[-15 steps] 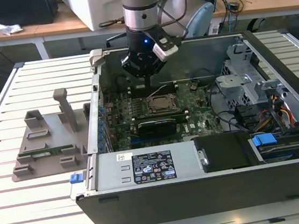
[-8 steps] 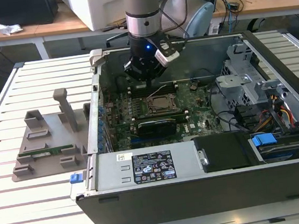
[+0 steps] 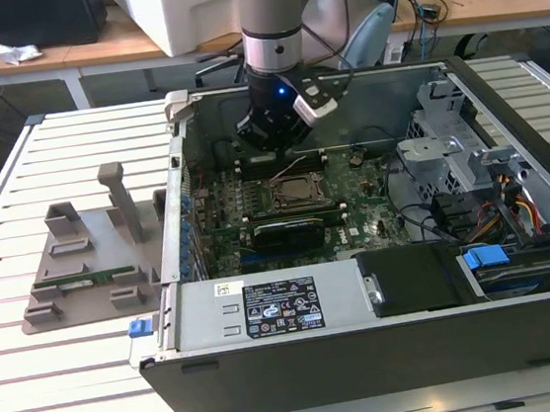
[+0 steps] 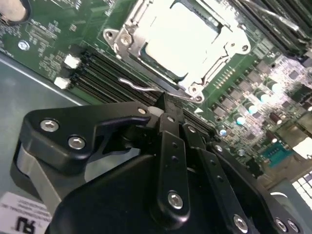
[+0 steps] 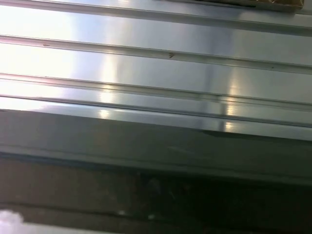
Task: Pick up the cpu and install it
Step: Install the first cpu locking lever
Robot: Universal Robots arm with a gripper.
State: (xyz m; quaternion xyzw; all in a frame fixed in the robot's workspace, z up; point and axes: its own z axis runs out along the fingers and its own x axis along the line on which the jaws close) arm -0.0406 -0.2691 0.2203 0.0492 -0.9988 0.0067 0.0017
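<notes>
My jaws (image 4: 168, 114) look closed and empty, just short of the cpu (image 4: 178, 36) seated in its socket: light, stiff, fragile, best held by its edges.

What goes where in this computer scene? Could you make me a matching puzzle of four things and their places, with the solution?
Things:
1. cpu
2. grey holder
3. blue handle
4. gripper

Places:
A. on the slatted table, outside the case, at the exterior view's left
B. lying in the metal socket frame on the green board
C. just above the board, beside the socket
D. inside the case, at the exterior view's right

Pairs: 1-B, 2-A, 3-D, 4-C
</notes>
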